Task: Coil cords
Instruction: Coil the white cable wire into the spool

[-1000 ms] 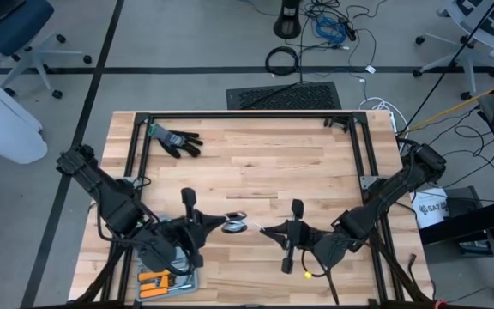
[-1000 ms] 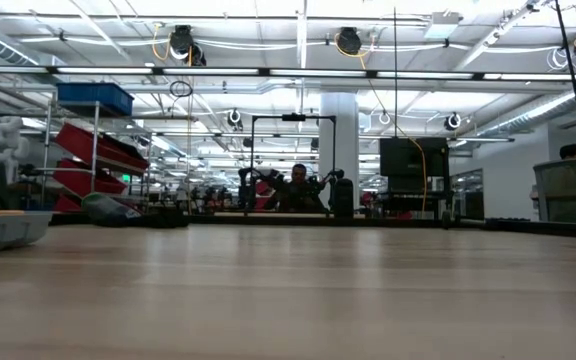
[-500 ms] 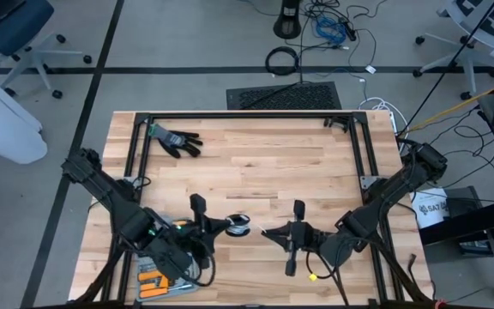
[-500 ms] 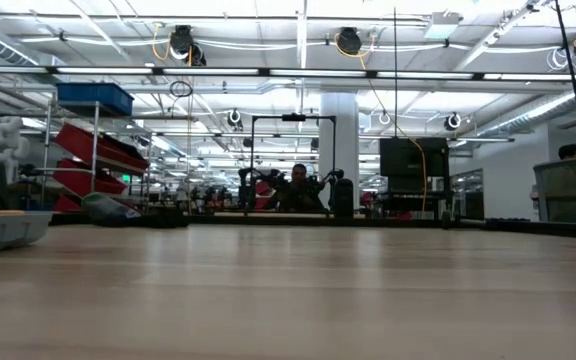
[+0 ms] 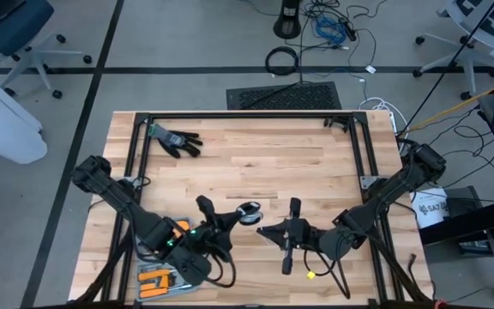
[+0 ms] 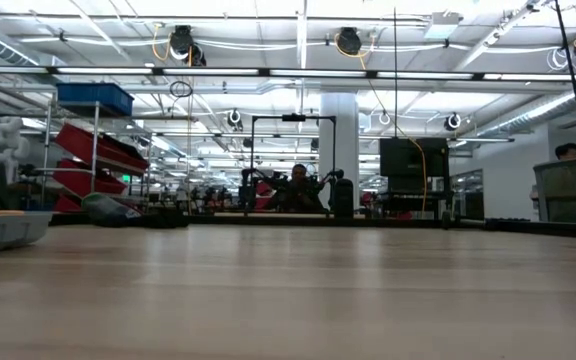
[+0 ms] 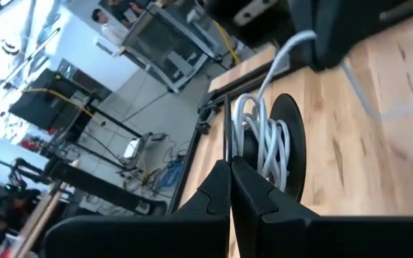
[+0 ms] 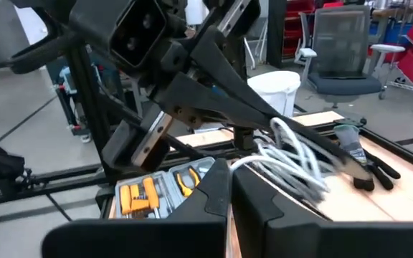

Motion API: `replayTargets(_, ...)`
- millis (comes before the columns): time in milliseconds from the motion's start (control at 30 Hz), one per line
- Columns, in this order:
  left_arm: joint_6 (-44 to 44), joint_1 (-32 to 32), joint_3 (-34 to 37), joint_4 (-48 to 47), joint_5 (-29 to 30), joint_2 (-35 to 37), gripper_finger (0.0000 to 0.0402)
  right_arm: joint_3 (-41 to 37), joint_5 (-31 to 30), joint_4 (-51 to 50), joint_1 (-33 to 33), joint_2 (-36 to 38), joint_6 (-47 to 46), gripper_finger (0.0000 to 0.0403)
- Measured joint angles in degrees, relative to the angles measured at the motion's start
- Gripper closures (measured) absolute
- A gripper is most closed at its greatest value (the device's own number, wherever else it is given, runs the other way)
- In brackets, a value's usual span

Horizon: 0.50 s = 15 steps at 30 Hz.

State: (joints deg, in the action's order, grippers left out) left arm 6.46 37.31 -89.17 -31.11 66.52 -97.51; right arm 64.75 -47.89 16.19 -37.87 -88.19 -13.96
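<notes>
My table (image 5: 256, 167) is one wooden top inside a black frame, and both my arms reach in low from its near edge. My left end effector (image 5: 234, 216) sits at the near middle, its fingers (image 7: 224, 197) clenched together, and the cords (image 5: 249, 211) lie right at its tip, touching it: a single small dark puck with white loops bunched on it. In my left wrist view the white loops (image 7: 264, 140) stand just past my closed fingertips, on the dark disc. My right end effector (image 5: 264, 232) is also clenched, holding a strand of the white cord, just beside the puck on its other side. One black glove (image 5: 175, 140) lies well apart at the far left. One tray of orange-handled tools (image 5: 159, 281) sits by my left arm.
</notes>
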Motion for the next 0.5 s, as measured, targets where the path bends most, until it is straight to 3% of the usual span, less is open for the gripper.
replayTargets(300, 0.28, -1.96, 0.0, 9.15, 1.25, -1.12, 0.0402, -0.02, -0.45, 9.52, 2.06, -3.18, 5.13, 0.0403)
replayTargets(500, 0.02, -2.37, 0.0, 12.13, 3.8, -1.16, 0.0401, -0.02, -3.67, 9.8, 3.19, -4.21, 6.88, 0.0403)
